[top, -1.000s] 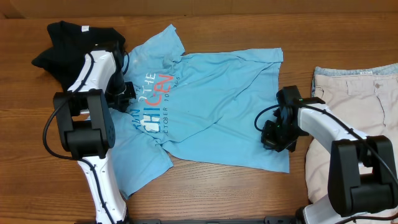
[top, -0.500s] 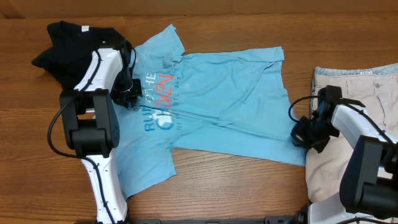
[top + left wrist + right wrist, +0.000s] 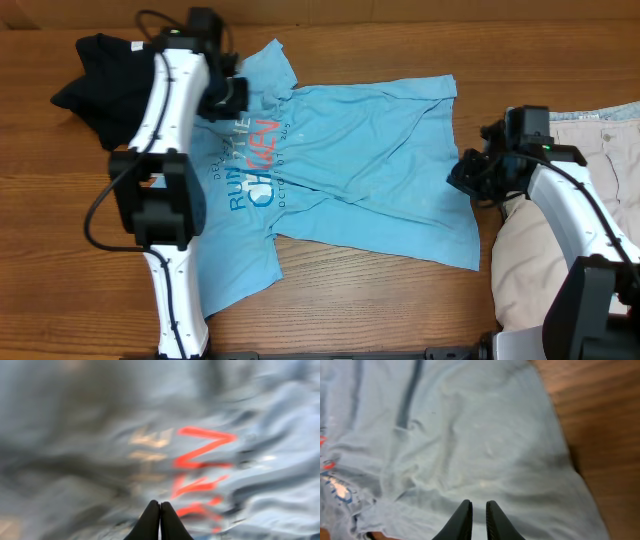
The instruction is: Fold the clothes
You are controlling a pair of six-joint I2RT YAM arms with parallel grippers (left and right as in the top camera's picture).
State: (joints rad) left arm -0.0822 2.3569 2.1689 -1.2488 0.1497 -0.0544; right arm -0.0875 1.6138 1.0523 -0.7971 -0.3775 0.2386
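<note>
- My left gripper (image 3: pixel 228 95) hung over the collar end of the light blue T-shirt (image 3: pixel 370 150). Its two fingers were pressed together with nothing caught between them, as far as the blurred wrist view let me tell.
- Straight below and ahead of those tips ran the red lettering (image 3: pixel 200 455), so the print was face up under me.
- My right gripper (image 3: pixel 468 175) sat at the opposite end, just at the hem edge. Its fingers stood a narrow gap apart, holding nothing, with cloth beneath them and bare table (image 3: pixel 600 420) off to one side.
- The relation that counted was that the shirt's long axis, collar to hem, ran from one of my grippers to the other. One sleeve (image 3: pixel 270 55) stuck out beyond my left gripper and the other sleeve (image 3: pixel 230 270) trailed back toward my left arm's base.
- I judged the hem to be the right gripper's to take and the shoulder or collar the left's, since each was nearest its own end.
- The black garment (image 3: pixel 100 70) lay just outboard of my left gripper, touching the shirt's edge.
- The beige shorts (image 3: pixel 610 140) lay behind my right gripper, partly under that arm and out of the coming fold.
</note>
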